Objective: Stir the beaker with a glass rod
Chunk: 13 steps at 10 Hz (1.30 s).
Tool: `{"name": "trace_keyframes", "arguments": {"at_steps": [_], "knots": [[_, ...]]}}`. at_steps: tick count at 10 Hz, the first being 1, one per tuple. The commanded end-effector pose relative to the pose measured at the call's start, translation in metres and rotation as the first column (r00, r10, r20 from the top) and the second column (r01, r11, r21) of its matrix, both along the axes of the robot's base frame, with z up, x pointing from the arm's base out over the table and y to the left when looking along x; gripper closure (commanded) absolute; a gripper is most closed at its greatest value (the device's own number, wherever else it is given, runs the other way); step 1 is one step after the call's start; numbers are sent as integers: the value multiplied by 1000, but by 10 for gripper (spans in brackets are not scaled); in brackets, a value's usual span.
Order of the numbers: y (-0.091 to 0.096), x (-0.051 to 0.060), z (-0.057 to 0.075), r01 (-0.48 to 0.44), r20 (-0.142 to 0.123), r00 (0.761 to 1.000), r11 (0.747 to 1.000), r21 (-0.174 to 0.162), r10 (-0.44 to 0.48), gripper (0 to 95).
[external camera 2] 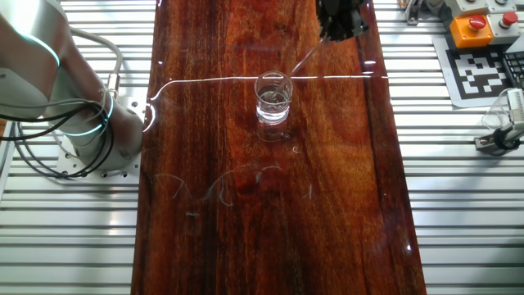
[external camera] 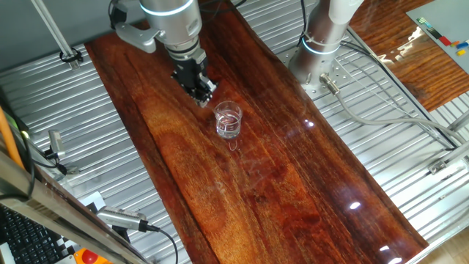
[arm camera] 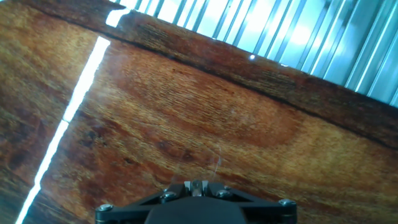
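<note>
The beaker is a small clear glass standing upright on the dark wooden table; it also shows in the other fixed view. My gripper hangs just up and left of it, tilted, with its black fingers closed together. In the other fixed view my gripper holds the glass rod, a thin clear line slanting down into the beaker's mouth. In the hand view the fingertips sit shut at the bottom edge over bare wood; the rod is a faint streak and the beaker is out of view.
A second arm's base stands on the ribbed metal bench beside the table, also in the other fixed view. An orange stop button and a printed marker card sit at the side. Faint smears mark the wood.
</note>
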State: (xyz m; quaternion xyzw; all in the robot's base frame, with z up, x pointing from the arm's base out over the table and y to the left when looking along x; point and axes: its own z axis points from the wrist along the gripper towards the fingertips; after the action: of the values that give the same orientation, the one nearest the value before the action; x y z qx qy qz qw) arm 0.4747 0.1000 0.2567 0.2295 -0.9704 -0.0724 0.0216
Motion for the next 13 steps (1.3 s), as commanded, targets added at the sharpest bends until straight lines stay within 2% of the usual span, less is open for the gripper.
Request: {"name": "trace_keyframes", "arguments": {"at_steps": [1,4,6,9,11,13], "knots": [[3,4,-3,11,6,1000,1000,-3,-11,950],[-3,9,-9,-16,9,1000,1000,-3,16,950],[-12,7,-8,-43,6,999,999,-5,43,950],[-5,-1,-9,-25,7,1000,1000,0,25,950],[2,0,-10,-14,12,1000,1000,6,14,950],[4,7,-8,-14,16,1000,1000,9,14,950]]}}
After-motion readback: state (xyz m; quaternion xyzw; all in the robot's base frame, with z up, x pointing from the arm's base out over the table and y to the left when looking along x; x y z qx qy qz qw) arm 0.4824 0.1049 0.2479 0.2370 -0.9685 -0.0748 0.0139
